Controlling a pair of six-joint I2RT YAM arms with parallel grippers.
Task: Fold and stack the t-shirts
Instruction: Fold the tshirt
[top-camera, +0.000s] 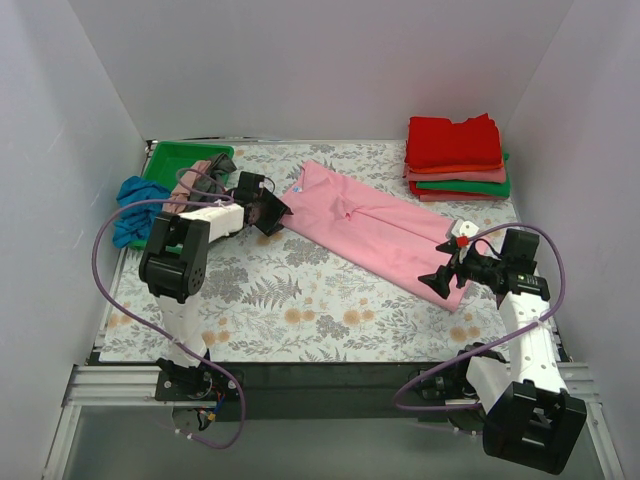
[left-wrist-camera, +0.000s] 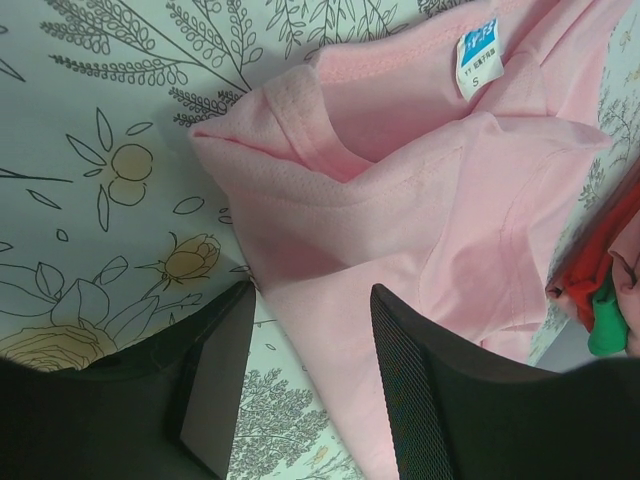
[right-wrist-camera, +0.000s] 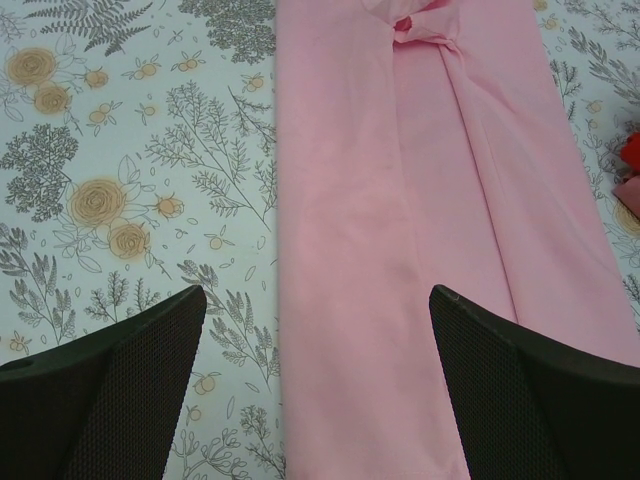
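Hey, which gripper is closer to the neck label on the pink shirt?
Left. The left gripper hovers at the collar end of the pink t-shirt, close to the neck label. The right gripper is over the shirt's opposite end, far from the label.

My left arm (top-camera: 185, 250) bends forward and to the right, and my left tool (top-camera: 268, 212) tilts down with its jaws partly apart. My right arm (top-camera: 527, 335) rises forward, my right tool (top-camera: 441, 268) turned leftward and down, jaws spread wide, the two tools well apart from each other
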